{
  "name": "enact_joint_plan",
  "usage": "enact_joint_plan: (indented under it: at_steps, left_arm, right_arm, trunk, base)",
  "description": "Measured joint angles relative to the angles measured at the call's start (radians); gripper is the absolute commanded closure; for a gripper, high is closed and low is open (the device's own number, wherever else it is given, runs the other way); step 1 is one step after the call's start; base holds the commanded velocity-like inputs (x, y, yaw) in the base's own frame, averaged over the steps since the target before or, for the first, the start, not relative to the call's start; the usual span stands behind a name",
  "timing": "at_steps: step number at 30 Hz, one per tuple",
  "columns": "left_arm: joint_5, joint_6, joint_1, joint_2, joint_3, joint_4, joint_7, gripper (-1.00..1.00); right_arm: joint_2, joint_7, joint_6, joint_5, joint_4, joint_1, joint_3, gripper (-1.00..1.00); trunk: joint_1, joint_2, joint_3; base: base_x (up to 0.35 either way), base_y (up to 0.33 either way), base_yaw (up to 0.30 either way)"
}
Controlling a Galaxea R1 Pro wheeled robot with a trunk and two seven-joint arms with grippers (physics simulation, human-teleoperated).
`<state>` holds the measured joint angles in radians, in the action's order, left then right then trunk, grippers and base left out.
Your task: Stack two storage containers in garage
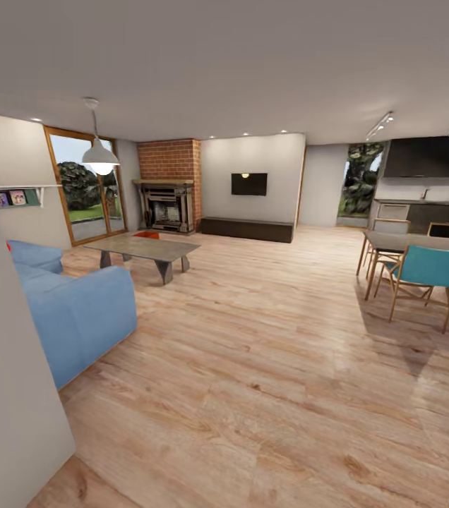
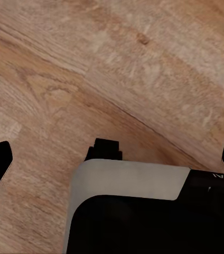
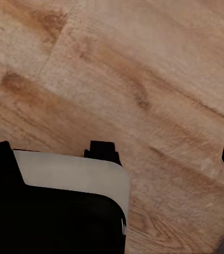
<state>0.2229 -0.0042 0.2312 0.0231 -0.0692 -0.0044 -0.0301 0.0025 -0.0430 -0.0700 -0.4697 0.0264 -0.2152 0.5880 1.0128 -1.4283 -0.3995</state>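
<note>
1. Head view: the robot stood in the living room on the light wood plank floor (image 1: 267, 367), blue sofa (image 1: 76, 310) at the left, stone coffee table (image 1: 143, 248) ahead, brick fireplace (image 1: 170, 185) and wall-mounted TV (image 1: 248, 183) at the far wall. A small red-orange shape (image 1: 146, 234) showed on the floor just behind the coffee table, near the fireplace; likely one storage container, too small to be sure. The second container could not be made out. Step judged: the approach, nothing picked up yet. The next move called for driving past the sofa and round the table to get within reach.
2. Left wrist view: the left gripper (image 2: 114, 159) hung over bare planks, dark fingertips wide apart at the frame edges, nothing between them.
3. Right wrist view: the right gripper (image 3: 114, 156) was likewise spread and empty over planks.
4. Writing: none readable; the wall rack (image 1: 17, 197) held small covers, blurred. Faint marks on the left gripper body were illegible.
</note>
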Motion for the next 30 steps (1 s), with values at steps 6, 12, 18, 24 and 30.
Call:
enact_joint_plan:
  at_steps: [6, 12, 18, 24, 30]
  left_arm:
    - [0.000, 0.000, 0.000, 0.000, 0.000, 0.000, 0.000, -1.00]
    - [0.000, 0.000, 0.000, 0.000, 0.000, 0.000, 0.000, -1.00]
    - [0.000, 0.000, 0.000, 0.000, 0.000, 0.000, 0.000, -1.00]
    - [0.000, 0.000, 0.000, 0.000, 0.000, 0.000, 0.000, -1.00]
    - [0.000, 0.000, 0.000, 0.000, 0.000, 0.000, 0.000, -1.00]
  right_arm:
    - [-0.001, 0.000, 0.000, 0.000, 0.000, 0.000, -0.001, -1.00]
    - [-0.002, 0.000, -0.001, -0.002, 0.000, 0.000, -0.001, -1.00]
    - [-0.002, 0.000, 0.000, -0.002, 0.000, 0.000, 0.000, -1.00]
    - [-0.003, -0.003, -0.001, -0.002, 0.000, 0.000, 0.000, -1.00]
    - [-0.002, -0.003, -0.001, -0.002, 0.000, 0.000, 0.000, -1.00]
  trunk:
    - [0.000, 0.000, 0.000]
    - [0.000, 0.000, 0.000]
    - [0.000, 0.000, 0.000]
    - [0.000, 0.000, 0.000]
    - [0.000, 0.000, 0.000]
  base:
    - [0.322, 0.000, 0.000]
    - [0.322, 0.000, 0.000]
    - [0.322, 0.000, 0.000]
    - [0.322, 0.000, 0.000]
    - [0.322, 0.000, 0.000]
